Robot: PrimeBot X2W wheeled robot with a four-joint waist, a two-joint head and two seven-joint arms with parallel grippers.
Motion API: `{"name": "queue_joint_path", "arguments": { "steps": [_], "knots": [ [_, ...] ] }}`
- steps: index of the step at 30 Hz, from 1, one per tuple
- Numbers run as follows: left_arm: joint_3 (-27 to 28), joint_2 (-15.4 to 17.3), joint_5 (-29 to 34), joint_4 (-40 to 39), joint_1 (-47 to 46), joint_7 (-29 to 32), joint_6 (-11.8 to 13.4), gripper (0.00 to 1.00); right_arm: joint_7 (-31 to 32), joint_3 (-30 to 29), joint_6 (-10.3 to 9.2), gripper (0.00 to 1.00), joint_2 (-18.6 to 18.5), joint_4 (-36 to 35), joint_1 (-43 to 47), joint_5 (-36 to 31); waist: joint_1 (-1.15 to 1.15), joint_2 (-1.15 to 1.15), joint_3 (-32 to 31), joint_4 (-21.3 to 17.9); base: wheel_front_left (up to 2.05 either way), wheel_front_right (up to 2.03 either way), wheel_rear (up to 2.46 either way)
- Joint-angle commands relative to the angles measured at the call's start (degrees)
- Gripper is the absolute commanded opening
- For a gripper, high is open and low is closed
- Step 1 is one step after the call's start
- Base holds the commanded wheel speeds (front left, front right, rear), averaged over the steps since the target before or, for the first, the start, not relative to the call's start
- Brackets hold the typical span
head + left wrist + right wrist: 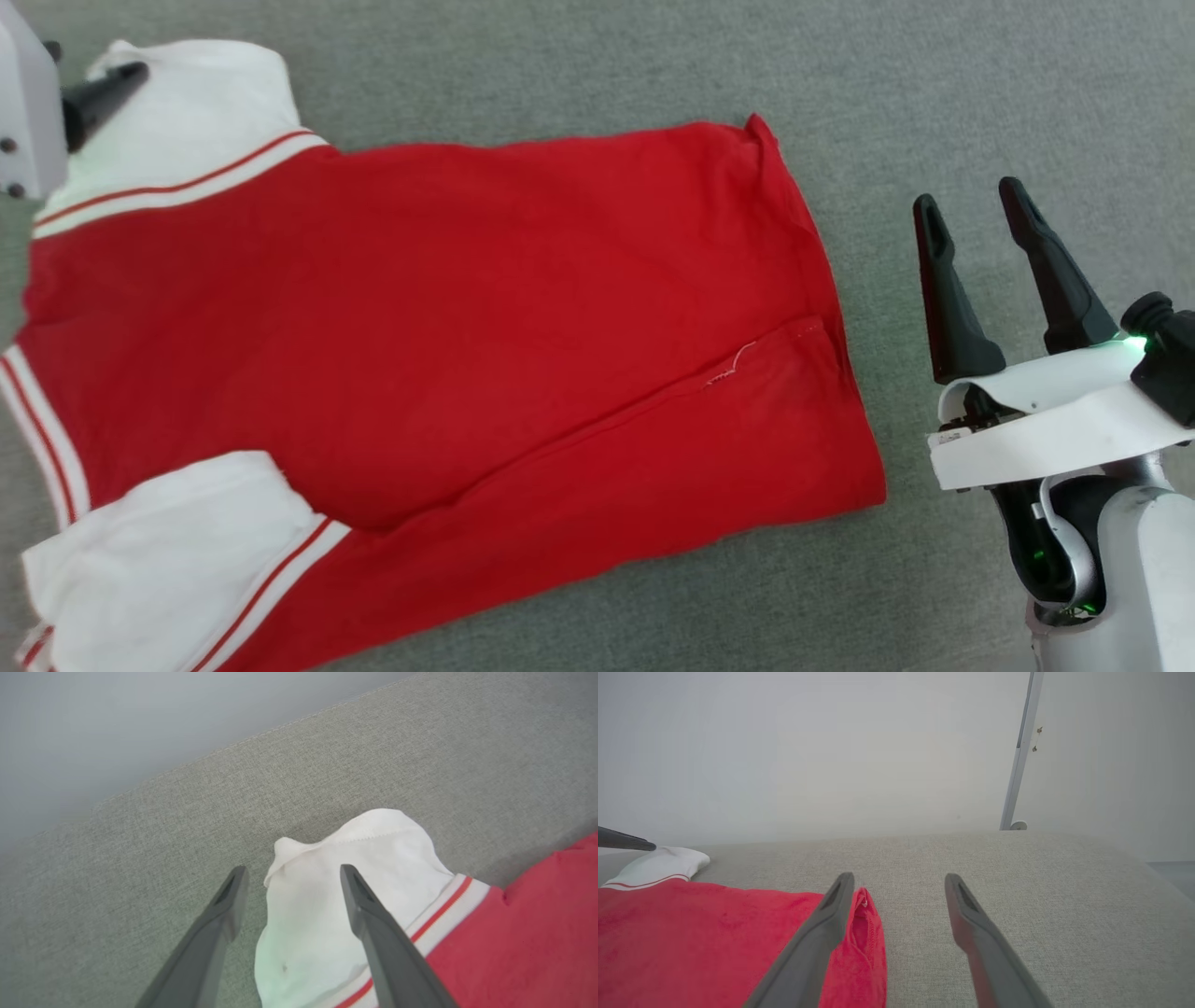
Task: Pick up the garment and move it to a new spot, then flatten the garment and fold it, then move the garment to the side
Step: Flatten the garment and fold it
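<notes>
The garment, a red jersey, lies spread on a grey fabric surface with its plain side up. White sleeves lie at its two left corners, edged with white-and-red striped trim. My left gripper hovers open over the far white sleeve, holding nothing; one of its dark fingers shows at the upper left of the head view. My right gripper stands open and empty just right of the garment's hem. In the right wrist view its left finger overlaps the hem corner.
The grey fabric surface stretches bare around the garment, widest to the right and beyond it. Its seamed far edge meets a pale wall. A thin metal pole stands behind the surface on the right.
</notes>
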Motion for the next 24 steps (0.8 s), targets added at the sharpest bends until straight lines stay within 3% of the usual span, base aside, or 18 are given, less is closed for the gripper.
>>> {"name": "queue_joint_path", "arguments": {
  "steps": [1,11,12,13,14,15,19,24],
  "knots": [
    [0.0,0.0,0.1,0.2,-0.5,0.2,-0.3,1.0,-0.2,0.0,-0.1,1.0,0.2,0.0,0.1,0.2,0.0,0.0,1.3,-1.2,0.0,0.0,0.0],
    [-2.7,-2.9,1.4,9.2,-2.9,4.0,-0.6,1.0,0.6,1.3,-0.1,1.0,0.5,0.6,-1.4,0.6,0.0,0.0,3.2,-2.4,0.0,0.0,0.0],
    [-2.8,-3.2,1.4,10.1,-3.0,4.1,-0.6,0.92,0.9,1.4,-0.1,1.0,0.5,0.4,-1.6,0.7,0.0,0.0,3.4,-2.5,0.0,0.0,0.0],
    [-2.8,-3.6,0.8,11.1,-3.0,4.5,-0.6,0.42,1.2,1.5,-0.1,1.0,0.5,0.2,-1.8,0.9,0.0,0.0,3.5,-2.6,0.0,0.0,0.0],
    [-2.7,-4.0,0.5,11.9,-3.1,4.7,-0.6,0.31,1.6,1.6,-0.1,1.0,0.5,0.1,-2.0,1.1,0.0,0.0,3.6,-2.6,0.0,0.0,0.0],
    [-3.0,-4.4,0.3,12.6,-2.9,5.3,-0.6,0.0,2.1,1.8,-0.1,1.0,0.6,-0.1,-2.2,1.3,0.0,0.0,3.7,-2.7,0.0,0.0,0.0],
    [-3.4,-5.4,-0.4,14.7,-3.1,6.2,-0.7,0.0,5.6,2.5,-0.1,1.0,0.9,-0.7,-4.2,3.1,0.0,0.0,3.9,-2.5,0.0,0.0,0.0],
    [-4.6,-6.5,-0.7,14.3,-3.1,7.2,-0.7,0.0,14.5,3.9,-0.1,1.0,1.3,1.8,-10.2,3.4,0.0,0.0,4.2,-1.5,0.0,0.0,0.0]
  ]
}}
